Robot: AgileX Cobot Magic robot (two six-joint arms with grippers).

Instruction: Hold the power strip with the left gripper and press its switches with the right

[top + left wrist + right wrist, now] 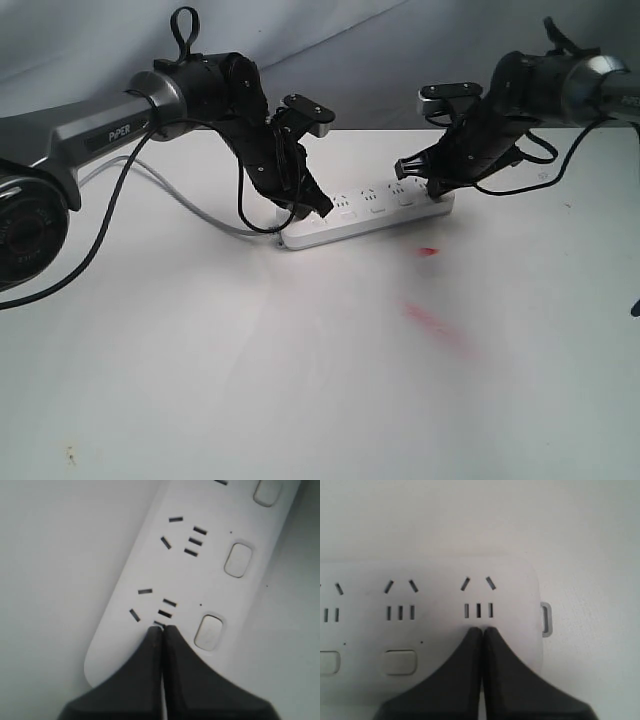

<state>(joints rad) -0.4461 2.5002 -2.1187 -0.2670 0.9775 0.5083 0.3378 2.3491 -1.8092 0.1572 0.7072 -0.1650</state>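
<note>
Power strip [372,214], right claw [482,629] pinched, touching it

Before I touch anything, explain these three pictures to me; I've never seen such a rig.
This is a robot with two black arms, each ending in a two-finger gripper. The wide picture comes from a camera off the arms; each close-up from a camera on one wrist. On the white table lies a white power strip with a grey cord, plus red smears. Nothing is gripped: the left gripper and the right gripper, fingers shut, appear to press their tips on opposite ends of the strip, near its switches.
</note>
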